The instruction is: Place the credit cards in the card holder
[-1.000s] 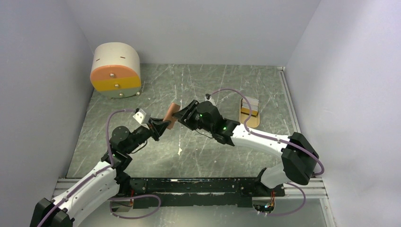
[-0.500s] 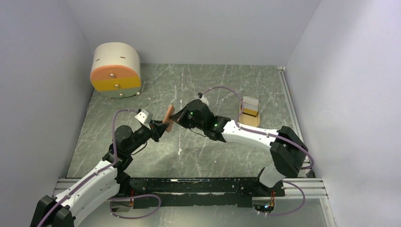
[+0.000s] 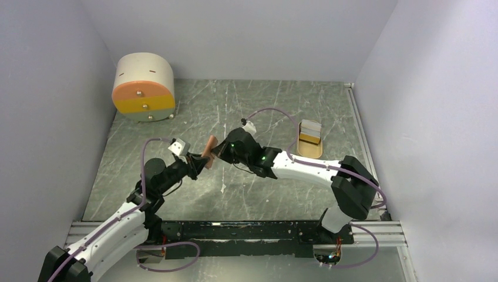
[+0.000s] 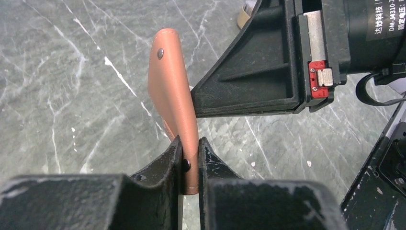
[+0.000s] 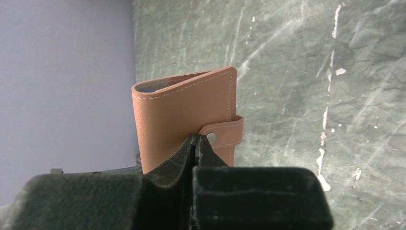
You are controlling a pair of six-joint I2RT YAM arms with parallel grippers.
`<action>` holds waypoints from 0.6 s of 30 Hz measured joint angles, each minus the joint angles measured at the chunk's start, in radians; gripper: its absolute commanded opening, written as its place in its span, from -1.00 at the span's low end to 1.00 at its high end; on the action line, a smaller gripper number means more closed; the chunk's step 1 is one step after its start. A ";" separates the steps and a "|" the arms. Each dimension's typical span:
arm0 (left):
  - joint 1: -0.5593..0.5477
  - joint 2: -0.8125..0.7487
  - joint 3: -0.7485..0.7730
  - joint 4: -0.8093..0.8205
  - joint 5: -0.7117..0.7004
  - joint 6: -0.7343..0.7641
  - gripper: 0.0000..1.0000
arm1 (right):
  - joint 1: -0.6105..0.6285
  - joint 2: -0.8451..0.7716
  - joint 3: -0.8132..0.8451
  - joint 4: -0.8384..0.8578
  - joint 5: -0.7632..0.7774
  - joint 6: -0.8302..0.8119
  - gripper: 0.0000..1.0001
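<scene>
A lab test cell: plain pale walls [image 3: 235, 35] box in a scratched, marble-patterned table [image 3: 252, 103]; a cabled left arm [image 3: 111, 232] and right arm [image 3: 311, 170] are bolted to aluminium rails [image 3: 387, 235] at its near edge.

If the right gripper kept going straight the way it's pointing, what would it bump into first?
The brown card holder. The right gripper is shut, with its tips right at the holder's face beside the snap strap, and is probably touching it. The left gripper holds it up.
</scene>
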 measured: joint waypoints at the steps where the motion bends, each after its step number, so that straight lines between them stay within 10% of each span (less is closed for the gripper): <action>1: -0.001 -0.001 -0.005 -0.005 -0.003 -0.003 -0.82 | 0.002 0.005 0.000 -0.003 0.005 -0.004 -1.00; 18: -0.014 -0.043 0.028 0.087 -0.030 -0.017 -0.82 | 0.007 0.040 -0.159 -0.225 0.152 -0.105 -0.96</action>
